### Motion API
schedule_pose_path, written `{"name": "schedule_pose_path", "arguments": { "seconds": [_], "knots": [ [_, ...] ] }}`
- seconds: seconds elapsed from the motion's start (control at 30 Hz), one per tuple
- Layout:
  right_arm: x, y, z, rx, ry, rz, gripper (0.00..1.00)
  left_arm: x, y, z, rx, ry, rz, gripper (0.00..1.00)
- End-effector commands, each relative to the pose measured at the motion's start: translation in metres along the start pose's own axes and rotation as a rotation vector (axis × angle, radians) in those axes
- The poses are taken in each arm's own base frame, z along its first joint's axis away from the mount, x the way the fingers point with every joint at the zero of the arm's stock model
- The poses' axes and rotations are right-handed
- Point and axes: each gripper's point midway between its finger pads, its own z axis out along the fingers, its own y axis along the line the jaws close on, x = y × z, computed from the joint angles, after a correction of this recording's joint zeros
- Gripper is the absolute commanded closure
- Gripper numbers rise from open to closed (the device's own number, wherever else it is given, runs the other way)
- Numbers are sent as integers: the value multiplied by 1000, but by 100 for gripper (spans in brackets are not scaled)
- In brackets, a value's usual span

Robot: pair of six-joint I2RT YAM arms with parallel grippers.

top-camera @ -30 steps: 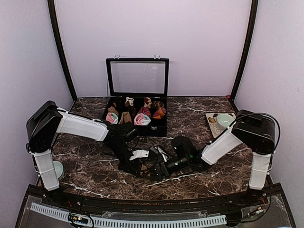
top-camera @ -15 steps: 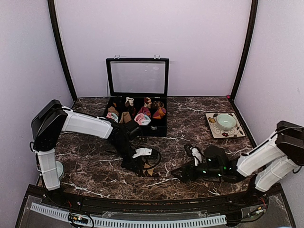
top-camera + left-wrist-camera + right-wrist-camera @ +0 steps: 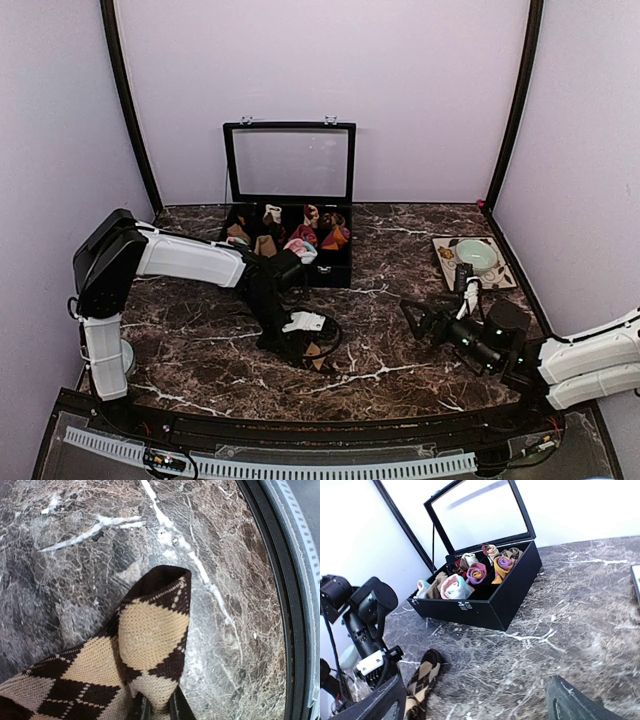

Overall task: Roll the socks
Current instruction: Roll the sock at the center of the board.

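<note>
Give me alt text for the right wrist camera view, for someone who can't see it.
An open black box with a raised clear lid holds rolled socks on a dark marble table. In front, a brown-and-beige diamond sock is pinched in the left gripper; the right gripper frames the bottom edge, open and empty.

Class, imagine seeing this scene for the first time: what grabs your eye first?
The black box at the back of the table, lid up, packed with bright sock rolls. Nearer, the left gripper pinches a brown-and-beige diamond sock; the right gripper hangs open at right.
</note>
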Motion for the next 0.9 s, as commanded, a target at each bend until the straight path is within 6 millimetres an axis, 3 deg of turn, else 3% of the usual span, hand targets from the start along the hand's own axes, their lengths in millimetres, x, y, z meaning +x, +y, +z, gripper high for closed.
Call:
{"name": "schedule_pose_path", "arguments": {
  "seconds": [0.0, 0.1, 0.23, 0.37, 0.53, 0.6, 0.87],
  "knots": [
    [10, 6, 5, -68, 52, -94, 9, 42, 6, 19, 0, 185, 23, 100],
    [54, 33, 18, -217, 256, -263, 20, 44, 6, 24, 17, 183, 33, 100],
    [94, 67, 18, -369, 377, -450, 21, 37, 5, 24, 35, 155, 28, 100],
    [107, 97, 16, -493, 364, -556, 30, 36, 8, 23, 38, 142, 5, 100],
    [134, 119, 28, -577, 367, -731, 51, 36, 15, 18, 46, 85, -89, 100],
    [144, 125, 37, -574, 349, -811, 53, 37, 17, 17, 48, 69, -108, 100],
    [148, 142, 73, -537, 241, -1016, 56, 44, 14, 19, 78, 81, -113, 100]
  ]
}}
